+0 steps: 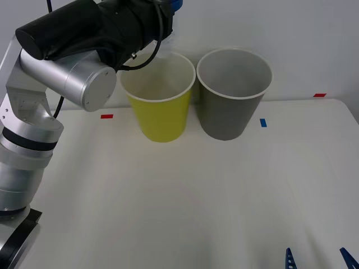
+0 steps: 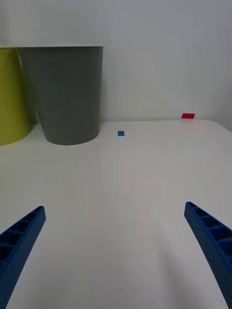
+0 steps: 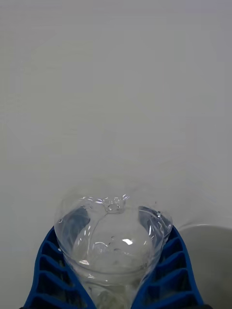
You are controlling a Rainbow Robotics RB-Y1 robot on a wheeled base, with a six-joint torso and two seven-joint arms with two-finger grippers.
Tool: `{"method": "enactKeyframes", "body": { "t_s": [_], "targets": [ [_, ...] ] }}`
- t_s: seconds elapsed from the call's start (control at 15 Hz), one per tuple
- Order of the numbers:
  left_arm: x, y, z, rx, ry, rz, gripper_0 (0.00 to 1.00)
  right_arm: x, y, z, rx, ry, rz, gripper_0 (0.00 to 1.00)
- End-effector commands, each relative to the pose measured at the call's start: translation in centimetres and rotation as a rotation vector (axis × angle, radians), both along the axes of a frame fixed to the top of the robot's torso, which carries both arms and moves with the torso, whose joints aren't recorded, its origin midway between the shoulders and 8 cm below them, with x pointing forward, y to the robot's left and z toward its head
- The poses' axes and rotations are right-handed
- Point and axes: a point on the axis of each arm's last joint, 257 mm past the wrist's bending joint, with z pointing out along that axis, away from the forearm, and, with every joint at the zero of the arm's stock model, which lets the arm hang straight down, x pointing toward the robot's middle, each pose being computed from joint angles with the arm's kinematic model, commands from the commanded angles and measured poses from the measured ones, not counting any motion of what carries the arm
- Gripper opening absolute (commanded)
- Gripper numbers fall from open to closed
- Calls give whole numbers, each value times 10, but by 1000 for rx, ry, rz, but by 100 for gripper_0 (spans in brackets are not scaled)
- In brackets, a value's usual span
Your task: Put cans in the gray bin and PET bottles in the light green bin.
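A plain white table (image 1: 179, 202) holds two round bins at its far side, near the wall. The light green bin (image 1: 159, 109) stands on the left, the gray bin (image 1: 231, 95) just beside it on the right. Small tape marks lie flat on the table: a red one (image 1: 106, 116) left of the bins, a blue one (image 1: 263, 122) right of them, another red (image 1: 319, 95) at the far right edge.

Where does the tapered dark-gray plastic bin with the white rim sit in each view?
Front view: the dark-gray bin stands at the table's back, right of the yellow-green plastic bin.
Right wrist view: dark-gray bin beside the same yellow-green bin, the shared landmark.
Left wrist view: dark-gray bin partly in sight at the lower right edge.
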Motion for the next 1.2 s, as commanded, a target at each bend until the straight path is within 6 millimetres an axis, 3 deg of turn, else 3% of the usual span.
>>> {"method": "enactKeyframes", "body": {
  "t_s": [0.07, 0.4, 0.87, 0.93, 1.07, 1.2],
  "targets": [
    [4, -1, -5, -14, 14, 2, 0, 0, 0, 0, 0, 0, 0, 100],
    [13, -3, -13, -17, -3, 10, 0, 0, 0, 0, 0, 0, 0, 100],
    [19, 13, -18, 4, -8, 53, 3, 0, 0, 0, 0, 0, 0, 100],
    [19, 13, -18, 0, -6, 51, 29, 0, 0, 0, 0, 0, 0, 100],
    [19, 13, -19, -7, 0, 47, 97, 0, 0, 0, 0, 0, 0, 100],
    [19, 13, -20, -16, 9, 43, 100, 0, 0, 0, 0, 0, 0, 100]
  ]
}}
